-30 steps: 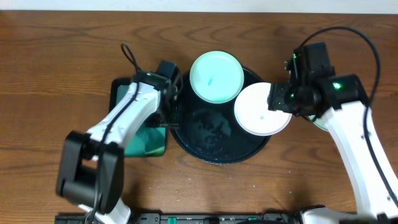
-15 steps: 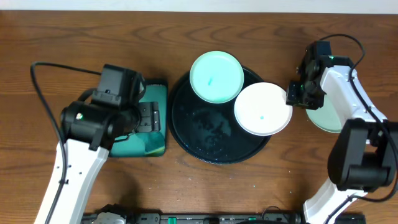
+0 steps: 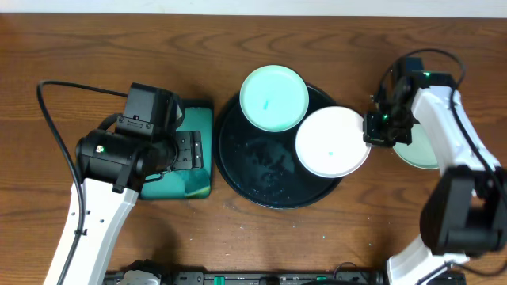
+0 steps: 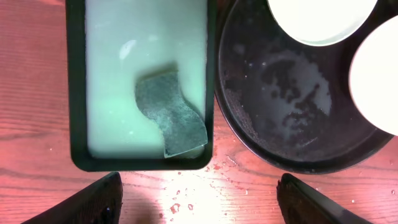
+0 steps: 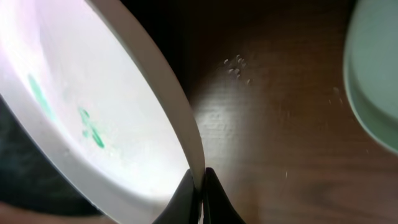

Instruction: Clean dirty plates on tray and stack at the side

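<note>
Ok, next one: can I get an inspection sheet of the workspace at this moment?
Surface: brown wooden table, small droplets in front of the black tray.
Job's things: round black tray, wet-looking inside; mint plate over its far rim; white plate, green smears, over its right rim; third plate on the table right of the tray.
Clutter: teal rectangular tray holding a sponge.
Grippers: left gripper open, empty, above the teal tray's near edge; right gripper shut on the white plate's rim.
Cables: black cable looping off the left arm; another on the right arm.
Surroundings: pale strip beyond the table's far edge; else nothing seen.
</note>
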